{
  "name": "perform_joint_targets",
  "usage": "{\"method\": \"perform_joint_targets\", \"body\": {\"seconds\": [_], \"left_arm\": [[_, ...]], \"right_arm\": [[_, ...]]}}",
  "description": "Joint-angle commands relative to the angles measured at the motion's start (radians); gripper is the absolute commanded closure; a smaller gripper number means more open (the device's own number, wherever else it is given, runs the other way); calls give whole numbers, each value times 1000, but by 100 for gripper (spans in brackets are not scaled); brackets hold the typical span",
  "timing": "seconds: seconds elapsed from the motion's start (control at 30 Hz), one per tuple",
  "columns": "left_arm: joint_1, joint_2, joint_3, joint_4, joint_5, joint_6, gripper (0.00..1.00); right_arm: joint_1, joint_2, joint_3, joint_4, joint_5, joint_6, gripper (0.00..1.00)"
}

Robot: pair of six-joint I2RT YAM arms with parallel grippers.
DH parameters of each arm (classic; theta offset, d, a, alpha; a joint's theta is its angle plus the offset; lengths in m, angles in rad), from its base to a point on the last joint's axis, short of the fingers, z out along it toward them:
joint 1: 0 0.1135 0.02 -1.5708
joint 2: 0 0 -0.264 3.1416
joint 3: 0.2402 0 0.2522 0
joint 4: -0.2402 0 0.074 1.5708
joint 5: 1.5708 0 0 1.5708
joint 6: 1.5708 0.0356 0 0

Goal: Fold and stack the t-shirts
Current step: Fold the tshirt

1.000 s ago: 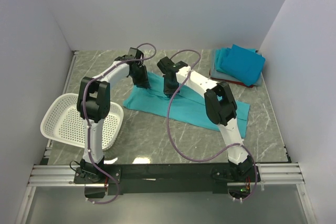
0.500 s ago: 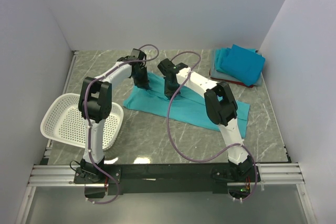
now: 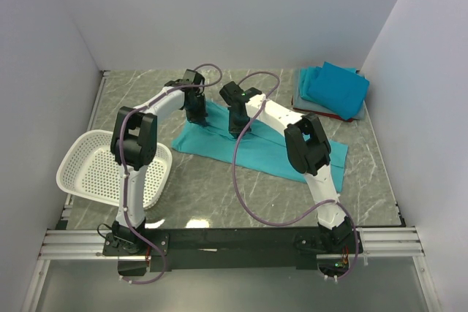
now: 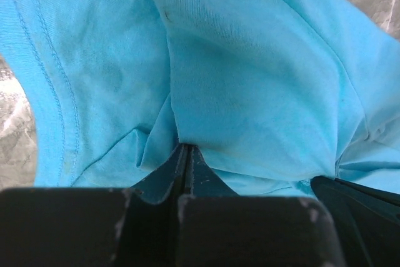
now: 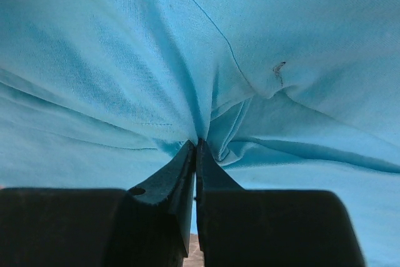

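A teal t-shirt (image 3: pixel 256 150) lies spread across the middle of the marble table. My left gripper (image 3: pixel 198 118) is down on its left part, and in the left wrist view my left gripper (image 4: pixel 185 147) is shut on a pinched fold of the teal t-shirt (image 4: pixel 250 73). My right gripper (image 3: pixel 235 131) stands just to the right of it in from the shirt's far edge. In the right wrist view my right gripper (image 5: pixel 197 142) is shut on a bunch of the teal t-shirt (image 5: pixel 187 48). A stack of folded t-shirts (image 3: pixel 333 91), teal over pale grey-blue and red, sits at the far right.
A white perforated basket (image 3: pixel 110 169) stands at the near left beside the left arm's base. White walls close in the table on three sides. A purple cable loops from each arm over the near part of the table.
My left gripper has closed onto a fold in the shirt's left part, after shifting slightly right. The right gripper has kept its hold and place.
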Motion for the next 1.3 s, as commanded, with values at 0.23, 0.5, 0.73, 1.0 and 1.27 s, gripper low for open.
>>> {"method": "perform_joint_targets", "body": {"seconds": [0.23,0.5,0.73,1.0,1.27], "left_arm": [[6,-133,19,-26,-14,1,100],[14,-235,-97,-37,-4,-5,100],[15,-224,-142,10,84,-13,100],[12,-114,-34,18,123,-1,85],[3,-37,22,-2,66,10,73]], "right_arm": [[-1,-97,18,-23,0,-9,93],[-1,-106,12,-43,-1,-15,92],[-1,-102,9,-37,-14,-18,92],[-1,-88,18,-31,-26,-24,92],[-3,-74,32,-32,-40,-26,92]]}}
